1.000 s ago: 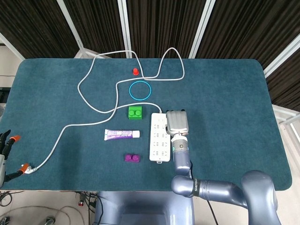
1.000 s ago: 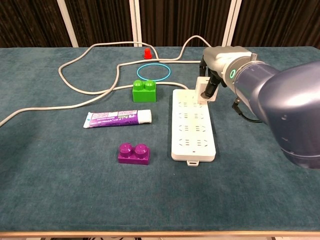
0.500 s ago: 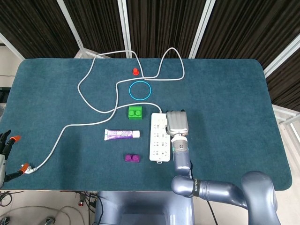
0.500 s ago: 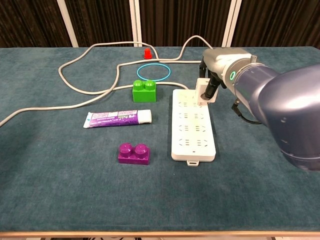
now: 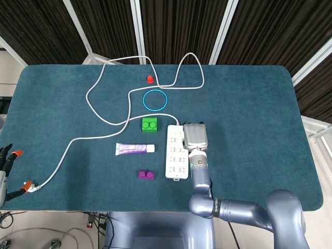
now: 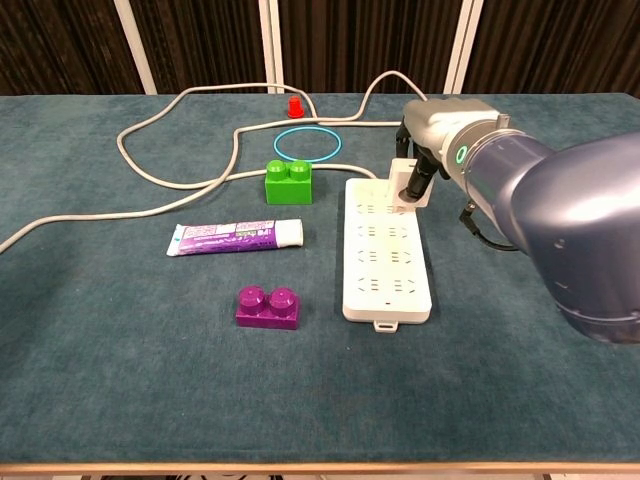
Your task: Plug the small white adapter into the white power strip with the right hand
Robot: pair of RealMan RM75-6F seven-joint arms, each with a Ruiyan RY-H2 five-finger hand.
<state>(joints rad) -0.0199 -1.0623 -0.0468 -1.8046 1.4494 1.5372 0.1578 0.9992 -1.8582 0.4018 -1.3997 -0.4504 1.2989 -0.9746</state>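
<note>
The white power strip (image 6: 388, 248) lies lengthwise in the middle of the table; in the head view the power strip (image 5: 175, 153) shows just left of my right hand (image 5: 195, 136). In the chest view my right hand (image 6: 432, 135) pinches the small white adapter (image 6: 403, 183) from above. The adapter stands upright at the strip's far right corner; whether it touches the sockets I cannot tell. In the head view the hand's back hides the adapter. My left hand (image 5: 5, 165) hangs off the table's near left edge, fingers apart and holding nothing.
The strip's grey cable (image 5: 98, 111) loops across the far table and ends near the left hand. Left of the strip lie a green brick (image 6: 288, 183), a toothpaste tube (image 6: 236, 237) and a purple brick (image 6: 268, 307). Farther back are a blue ring (image 6: 309, 142) and a red cap (image 6: 295, 106).
My right hand has shifted slightly left over the strip's far end with the adapter in it. Nothing else moved.
</note>
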